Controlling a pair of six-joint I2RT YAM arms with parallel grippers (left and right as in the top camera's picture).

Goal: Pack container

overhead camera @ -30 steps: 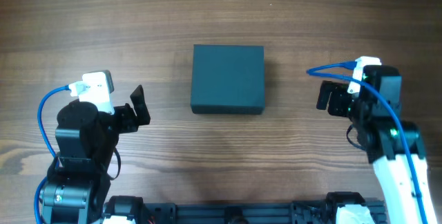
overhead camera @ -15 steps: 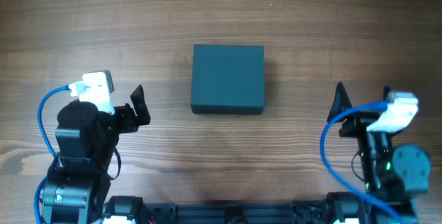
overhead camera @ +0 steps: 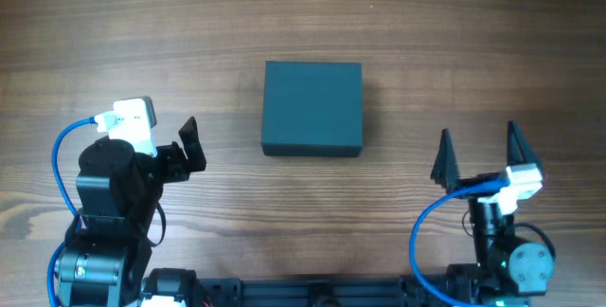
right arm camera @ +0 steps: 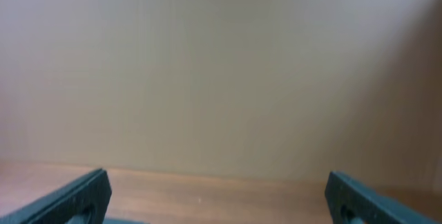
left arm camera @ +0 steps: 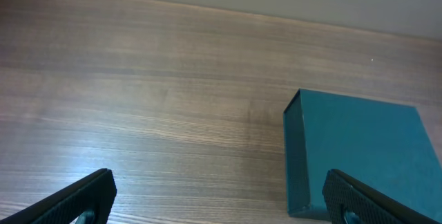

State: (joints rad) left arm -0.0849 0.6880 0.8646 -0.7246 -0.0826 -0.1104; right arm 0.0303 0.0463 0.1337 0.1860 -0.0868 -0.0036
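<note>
The container (overhead camera: 312, 108) is a dark teal-grey box with its lid shut, standing at the middle of the wooden table. It also shows at the lower right of the left wrist view (left arm camera: 359, 155). My left gripper (overhead camera: 192, 144) is open and empty, to the left of the container and clear of it; its fingers (left arm camera: 217, 200) frame bare wood and the box's near corner. My right gripper (overhead camera: 479, 153) is open and empty, to the front right of the container. Its wrist view (right arm camera: 217, 200) is blurred and shows mostly wall.
The wooden table (overhead camera: 142, 32) runs wide on all sides of the container. The arm bases stand at the front edge, left (overhead camera: 104, 241) and right (overhead camera: 511, 260). A pale wall (right arm camera: 221, 65) lies beyond the table's far edge.
My right arm has drawn back toward the front edge and risen, tipping its gripper up to point forward, and its fingers now show spread wide. The left arm and the container have not moved.
</note>
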